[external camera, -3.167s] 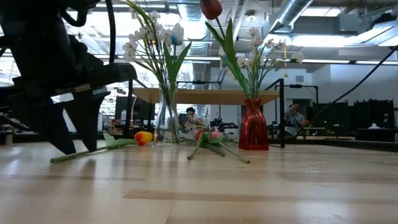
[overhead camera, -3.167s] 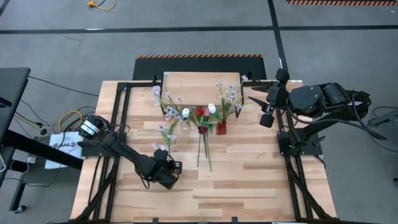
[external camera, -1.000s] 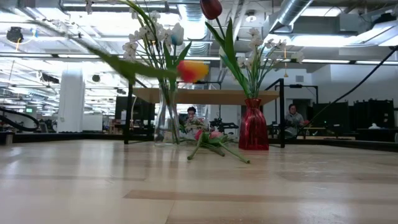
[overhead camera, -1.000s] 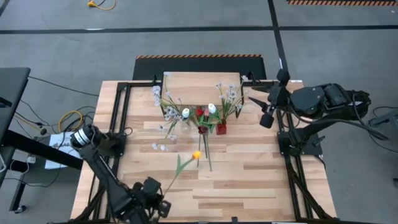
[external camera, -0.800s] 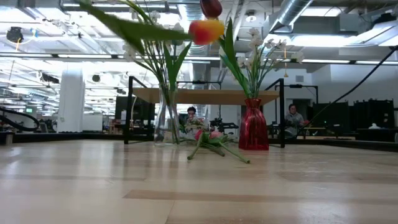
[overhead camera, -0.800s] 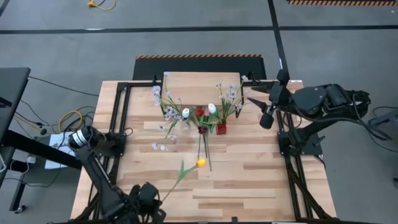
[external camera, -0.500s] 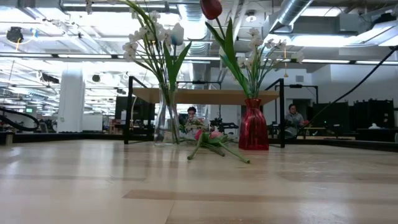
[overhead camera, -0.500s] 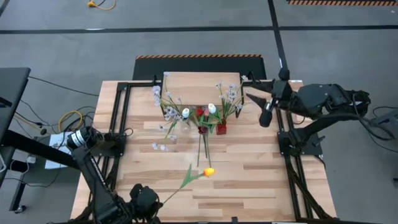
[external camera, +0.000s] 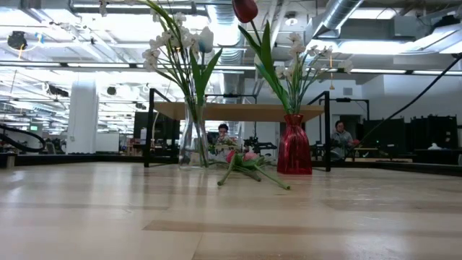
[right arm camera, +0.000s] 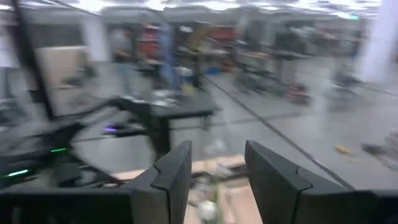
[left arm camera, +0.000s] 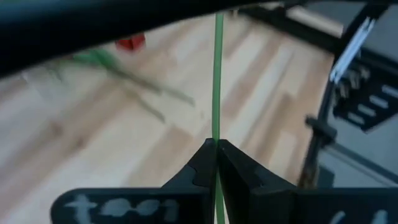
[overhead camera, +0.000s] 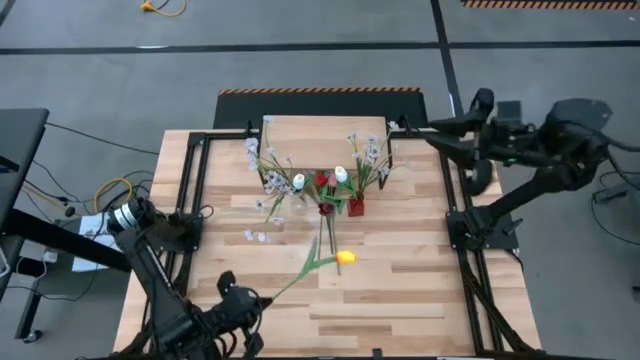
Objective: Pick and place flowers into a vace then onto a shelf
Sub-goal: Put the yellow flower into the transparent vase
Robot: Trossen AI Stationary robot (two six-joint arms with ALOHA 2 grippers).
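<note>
My left gripper [overhead camera: 250, 303] is near the table's front edge, shut on the stem of an orange-yellow tulip [overhead camera: 344, 257] that is held in the air. A clear glass vase [external camera: 193, 141] and a red vase [external camera: 294, 146] stand in front of the shelf [overhead camera: 325, 138], each holding flowers. Loose flowers [external camera: 245, 163] lie flat on the table between the vases. My right gripper [right arm camera: 217, 180] is open and raised high by the table's far right edge [overhead camera: 440, 135], touching nothing. My left gripper pinches the tulip's green stem [left arm camera: 217, 127] between its two fingers, at the stem's lower part. The stem runs on past the fingertips. The tulip is lifted clear of the table, its stem slanting away from the gripper toward the table's middle, with the head [overhead camera: 344, 257] at the free end.
Black frame rails [overhead camera: 190, 215] run along both sides of the table. The near half of the tabletop [external camera: 231, 217] is bare wood. People sit in the room beyond the table [external camera: 339, 137].
My left gripper has rolled and risen near the front edge, swinging the tulip's head toward the table's right and up out of the low view. My right arm has lifted and swung toward the far right corner, turning its gripper level.
</note>
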